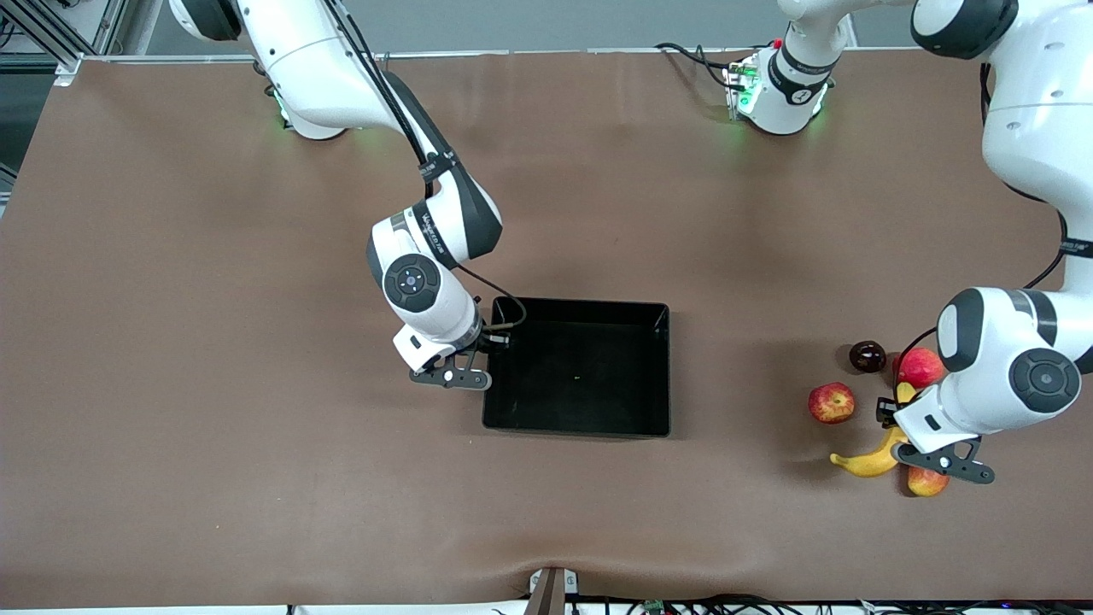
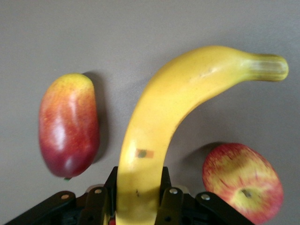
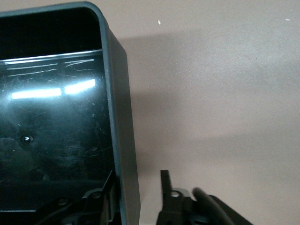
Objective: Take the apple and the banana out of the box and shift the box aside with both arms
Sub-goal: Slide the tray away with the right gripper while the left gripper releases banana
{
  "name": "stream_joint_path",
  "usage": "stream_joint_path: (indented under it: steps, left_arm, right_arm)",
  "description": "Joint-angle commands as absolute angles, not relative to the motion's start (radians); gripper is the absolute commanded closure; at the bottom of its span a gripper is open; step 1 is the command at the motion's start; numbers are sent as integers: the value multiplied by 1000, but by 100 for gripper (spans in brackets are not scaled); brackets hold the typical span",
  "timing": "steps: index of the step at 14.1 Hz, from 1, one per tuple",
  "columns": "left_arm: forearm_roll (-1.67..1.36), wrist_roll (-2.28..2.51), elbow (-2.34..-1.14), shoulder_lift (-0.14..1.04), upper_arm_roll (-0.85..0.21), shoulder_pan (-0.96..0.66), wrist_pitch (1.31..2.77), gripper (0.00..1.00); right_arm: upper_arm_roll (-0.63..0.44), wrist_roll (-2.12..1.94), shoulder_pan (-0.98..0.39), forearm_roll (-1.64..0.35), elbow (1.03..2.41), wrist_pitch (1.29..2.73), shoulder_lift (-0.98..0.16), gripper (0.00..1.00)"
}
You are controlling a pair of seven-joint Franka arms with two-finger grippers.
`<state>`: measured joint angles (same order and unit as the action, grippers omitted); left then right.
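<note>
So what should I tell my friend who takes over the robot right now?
Left gripper: shut on the banana, above the table at the left arm's end, beside the apple.
Right gripper: jaws straddle the box wall at the right arm's side, a gap still showing.
Done: apple and banana are out; the box is empty.
Left: release the banana, grip the box with both arms, move it aside.

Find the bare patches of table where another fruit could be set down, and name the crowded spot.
Bare: the mat between the box and the apple, and between the box and the front edge. Crowded: around the banana, held by the left gripper.
</note>
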<state>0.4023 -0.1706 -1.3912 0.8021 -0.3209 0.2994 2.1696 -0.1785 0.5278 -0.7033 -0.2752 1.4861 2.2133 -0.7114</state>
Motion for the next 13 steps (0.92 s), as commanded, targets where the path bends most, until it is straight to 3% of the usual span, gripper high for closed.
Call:
stream_joint_path:
  steps: [1, 5, 6, 7, 10, 13]
  left_arm:
    - [414, -160, -1387, 827, -307, 298, 2229, 100]
    - [419, -140, -1387, 870, -282, 296, 2278, 96]
    - [411, -137, -1387, 876, -282, 296, 2278, 66]
    - [396, -109, -1388, 874, -282, 298, 2281, 1]
    - [403, -91, -1391, 847, -281, 301, 2286, 0]
    - [400, -97, -1388, 783, -294, 299, 2219, 0]
  right_arm:
    - [-187, 532, -712, -293, 1465, 2215, -723, 100]
    - [-186, 531, -704, -299, 1430, 2201, -716, 100]
    - [-176, 529, -693, -299, 1427, 2192, -712, 100]
    - [-166, 529, -675, -299, 1411, 2156, -703, 100]
    - [-172, 523, -620, -354, 1319, 1970, -674, 100]
    - [-173, 396, -523, -357, 1330, 1903, -595, 100]
